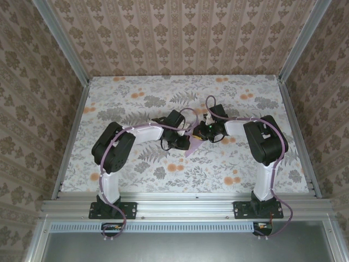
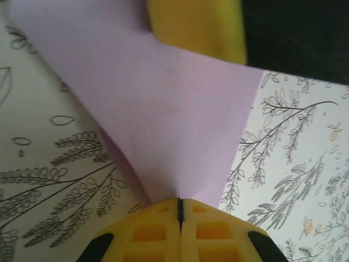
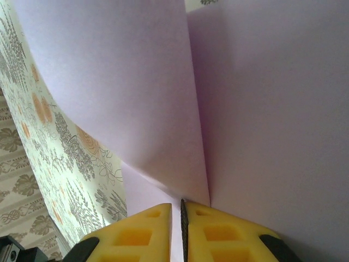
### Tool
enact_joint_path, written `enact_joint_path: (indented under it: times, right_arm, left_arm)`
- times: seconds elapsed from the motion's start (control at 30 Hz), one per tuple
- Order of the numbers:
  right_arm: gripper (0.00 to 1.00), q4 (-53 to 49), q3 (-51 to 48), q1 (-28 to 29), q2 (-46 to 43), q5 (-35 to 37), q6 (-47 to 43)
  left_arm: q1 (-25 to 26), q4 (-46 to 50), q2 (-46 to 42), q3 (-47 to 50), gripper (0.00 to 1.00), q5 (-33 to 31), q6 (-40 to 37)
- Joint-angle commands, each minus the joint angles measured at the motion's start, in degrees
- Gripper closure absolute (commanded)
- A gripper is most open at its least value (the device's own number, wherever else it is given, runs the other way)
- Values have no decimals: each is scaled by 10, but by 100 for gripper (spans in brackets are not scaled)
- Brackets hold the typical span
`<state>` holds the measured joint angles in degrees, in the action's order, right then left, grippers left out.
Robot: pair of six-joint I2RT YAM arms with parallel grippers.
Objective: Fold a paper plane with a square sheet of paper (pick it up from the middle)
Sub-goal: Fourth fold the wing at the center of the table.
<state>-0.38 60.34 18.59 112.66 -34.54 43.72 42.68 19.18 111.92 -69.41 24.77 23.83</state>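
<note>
The square sheet of paper (image 1: 191, 146) is pale lilac and lies folded between the two grippers on the middle of the table. My left gripper (image 1: 183, 140) is shut on its narrow lower end; in the left wrist view the paper (image 2: 163, 109) fans out from the closed yellow fingers (image 2: 147, 232). My right gripper (image 1: 202, 132) is slightly open at the paper (image 3: 262, 109), with a layer in the thin gap between its fingers (image 3: 218, 232) and a crease running up from them. Whether it has a paper plane's dart shape cannot be told.
The floral tabletop (image 1: 136, 98) lies open around the arms, fenced by metal rails (image 1: 71, 136) and patterned walls. The right gripper's yellow finger (image 2: 196, 27) sits over the paper in the left wrist view. Both arm bases (image 1: 112, 210) stand at the near edge.
</note>
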Motion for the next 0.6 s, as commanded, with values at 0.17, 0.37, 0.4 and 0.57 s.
enact_joint_path:
  times: [0.17,0.37,0.4,0.57]
  right_arm:
    - [79,-15,-10,2,-41,-3,17]
    - [79,17,-11,2,-51,-12,43]
    - [79,19,-9,3,-47,-13,45]
    - [79,25,5,8,-21,-8,52]
  left_arm:
    - [-4,7,30,15,96,-28,-26]
    - [-4,21,37,12,97,-50,-41]
    - [-4,23,37,13,97,-53,-43]
    - [-4,29,38,16,97,-68,-49]
